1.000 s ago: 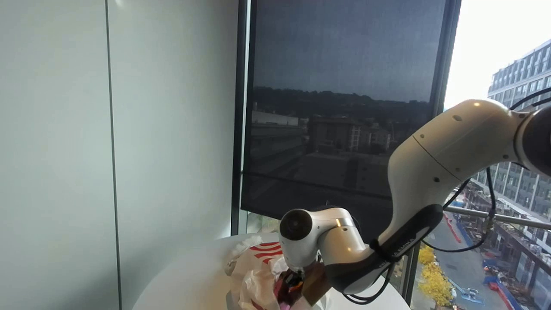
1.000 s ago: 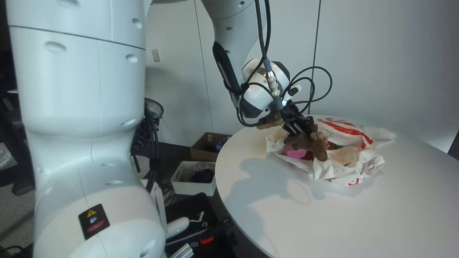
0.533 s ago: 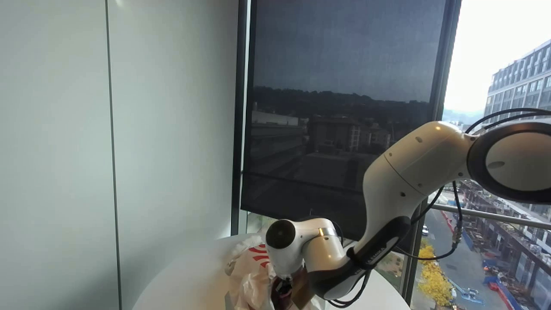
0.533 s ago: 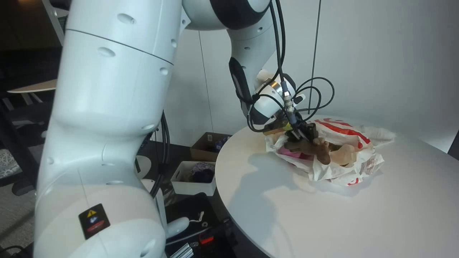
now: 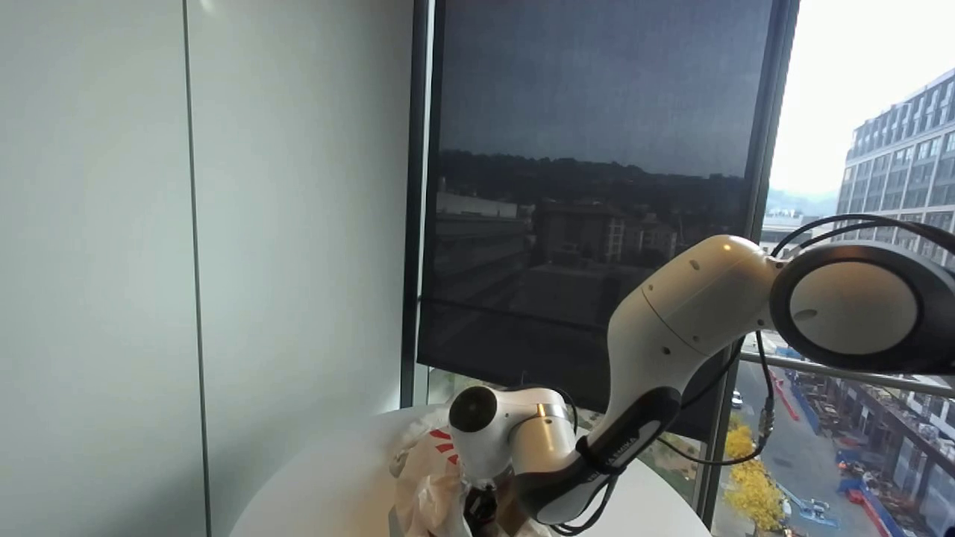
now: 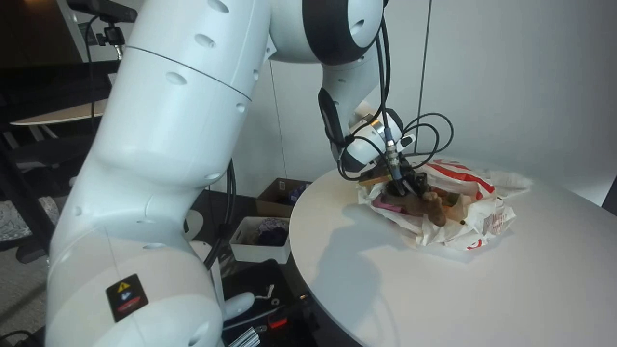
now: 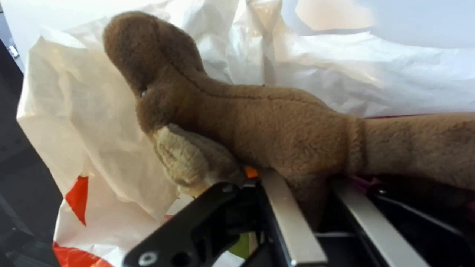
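A brown plush toy (image 7: 252,118) with a paler tan patch stretches across the wrist view. My gripper (image 7: 304,178) is shut on it, with brown fur pinched between the two metal-faced fingers (image 7: 293,222). A white plastic bag with red stripes (image 6: 482,233) lies on its side on the round white table (image 6: 458,299). At the bag's open mouth the toy (image 6: 435,212) and gripper (image 6: 417,185) are low among the contents. A pink item (image 6: 384,204) shows beside the toy. Fingertips are partly hidden by the fur in the wrist view.
The table's rounded edge (image 6: 301,274) runs near the arm base. Below, on the floor, stand a white bin (image 6: 260,250) and a cardboard box (image 6: 274,205). A wall and a window with a dark blind (image 5: 589,186) rise behind the table. Loose cables (image 6: 436,130) loop from the wrist.
The arm has leaned forward and down. My gripper has lowered with the plush toy, deeper into the bag's mouth, and the toy has moved along with it.
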`<state>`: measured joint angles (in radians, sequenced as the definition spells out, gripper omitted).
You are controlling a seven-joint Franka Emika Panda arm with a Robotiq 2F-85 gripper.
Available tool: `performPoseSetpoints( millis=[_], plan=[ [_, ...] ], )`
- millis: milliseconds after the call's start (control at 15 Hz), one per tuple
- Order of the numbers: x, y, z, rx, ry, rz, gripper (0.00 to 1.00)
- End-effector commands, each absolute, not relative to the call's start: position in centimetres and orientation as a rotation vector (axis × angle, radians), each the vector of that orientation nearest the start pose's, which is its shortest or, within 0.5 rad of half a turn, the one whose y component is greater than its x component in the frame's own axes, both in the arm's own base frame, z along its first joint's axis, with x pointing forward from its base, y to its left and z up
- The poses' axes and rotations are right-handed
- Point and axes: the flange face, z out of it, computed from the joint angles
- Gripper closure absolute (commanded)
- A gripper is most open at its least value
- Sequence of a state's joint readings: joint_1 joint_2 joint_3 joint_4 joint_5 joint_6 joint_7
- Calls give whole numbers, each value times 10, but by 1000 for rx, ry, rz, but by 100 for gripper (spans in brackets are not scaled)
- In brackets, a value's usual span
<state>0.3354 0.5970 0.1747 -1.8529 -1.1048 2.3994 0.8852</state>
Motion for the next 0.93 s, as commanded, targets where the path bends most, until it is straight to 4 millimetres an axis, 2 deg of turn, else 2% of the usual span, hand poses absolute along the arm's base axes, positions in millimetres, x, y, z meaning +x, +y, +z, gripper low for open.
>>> performPoseSetpoints(
  millis=[0,267,467,600,867],
  plan=[
    [591,315,210,-3413,-835,-798,83],
    [606,329,232,-3335,-818,-908,83],
    [619,332,236,-3297,-813,-957,83],
    [628,329,230,-3278,-795,-954,83],
    [642,319,193,-3249,-781,-909,84]
  ],
)
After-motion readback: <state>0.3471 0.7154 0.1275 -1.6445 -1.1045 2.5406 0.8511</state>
